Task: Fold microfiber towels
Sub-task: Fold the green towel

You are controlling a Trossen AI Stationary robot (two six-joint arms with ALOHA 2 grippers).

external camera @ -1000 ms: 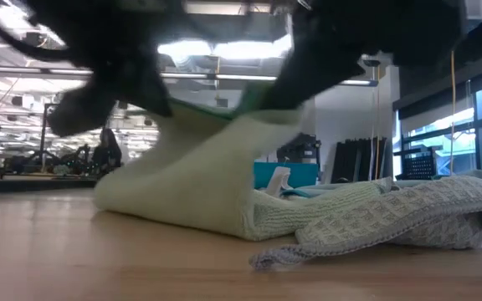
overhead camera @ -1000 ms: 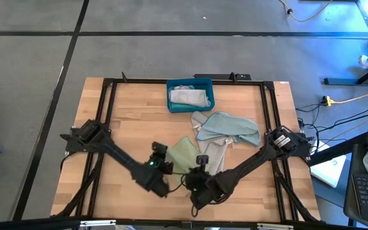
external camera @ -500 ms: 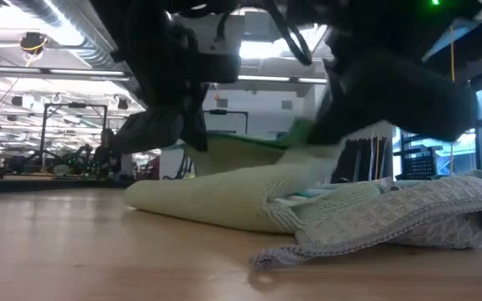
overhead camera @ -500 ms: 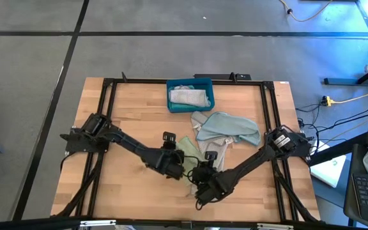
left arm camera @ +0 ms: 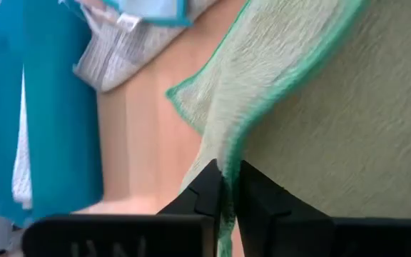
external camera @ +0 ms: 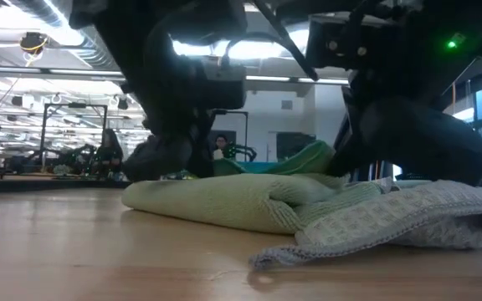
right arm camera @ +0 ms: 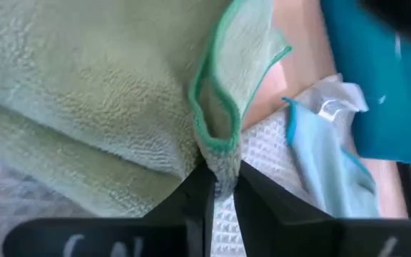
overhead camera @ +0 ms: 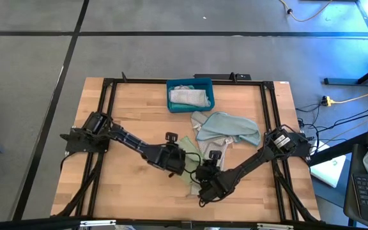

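Observation:
A pale green towel (overhead camera: 188,148) with a green hem lies folded on the table's middle, its right part resting on a grey waffle towel (external camera: 408,217). My left gripper (overhead camera: 177,161) is at the green towel's left side and my right gripper (overhead camera: 204,174) at its near right side. Both are low over the table and shut on its hem. A pale blue towel (overhead camera: 229,128) lies crumpled behind, toward the right. My left gripper pinches the pale green towel's green-hemmed edge (left arm camera: 232,153) between its two fingers, coming slanting down from the near left. The cloth beyond the fingers lies slack on the folded towel. My right gripper pinches a bunched bit of the hemmed edge (right arm camera: 218,158) between its two fingers, several layers gathered together, coming slanting down from the near right. The cloth sags onto the towel below.
A teal-blue bin (overhead camera: 204,83) stands at the table's far middle with a folded grey towel (overhead camera: 189,97) inside. The black frame (overhead camera: 107,115) runs along the table's sides. Bare wood lies to the left and near the front edge.
Both grippers have moved toward the far edge and down, carrying the green towel's held edge over the rest of it. The towel, raised like a tent before, now lies low and folded over on itself.

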